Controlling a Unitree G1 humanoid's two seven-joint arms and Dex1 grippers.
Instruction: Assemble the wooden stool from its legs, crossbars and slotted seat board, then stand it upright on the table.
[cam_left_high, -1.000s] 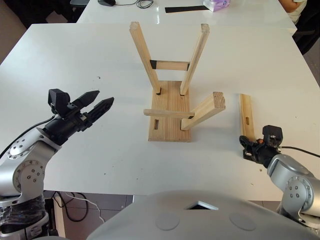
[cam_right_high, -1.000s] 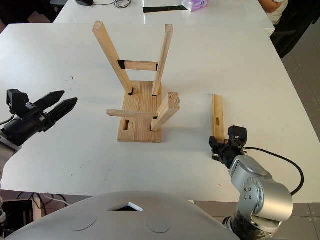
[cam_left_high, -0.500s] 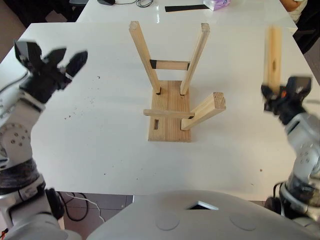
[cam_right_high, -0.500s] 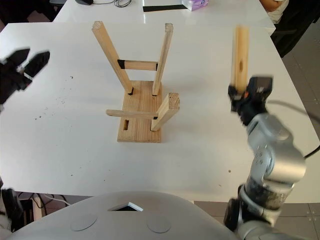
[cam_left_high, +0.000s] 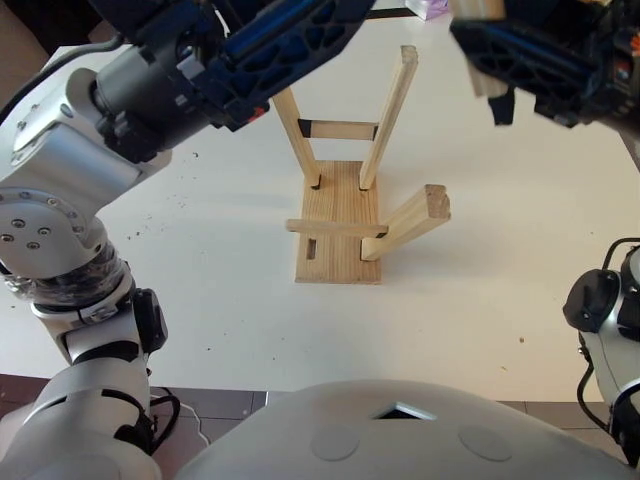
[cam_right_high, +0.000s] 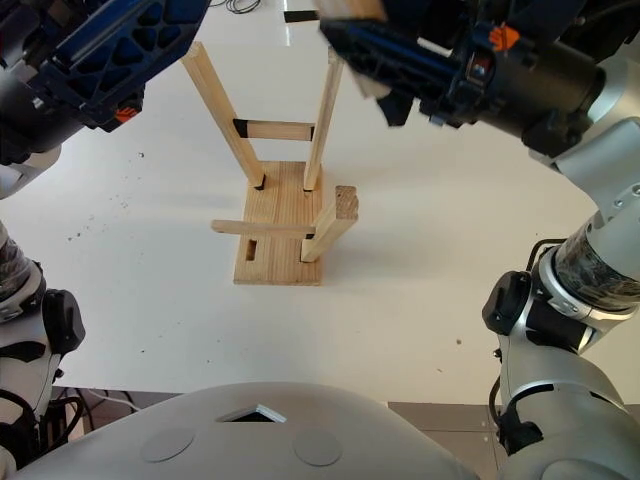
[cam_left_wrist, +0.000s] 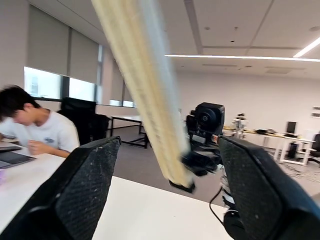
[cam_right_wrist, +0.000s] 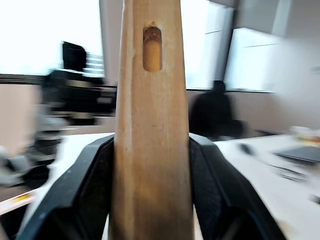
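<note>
While the right gripper (cam_right_wrist: 152, 190) clamps the slotted leg (cam_right_wrist: 151, 100) at 1 o'clock, left gripper (cam_left_wrist: 170, 145) hangs spread at 11; seat board (cam_left_high: 340, 240) with upright legs (cam_left_high: 385, 115) lies centred on the table (cam_left_high: 500, 280).

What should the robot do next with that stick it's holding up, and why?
Probably bring up and shut the left gripper on the leg: the right gripper holds it by one end, and it lies beyond the open left fingers.

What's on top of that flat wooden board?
Two legs stand in the seat board's far slots, joined by a crossbar. A third leg leans at its right edge, a second crossbar lying across. The board beneath that leg is hidden.
</note>
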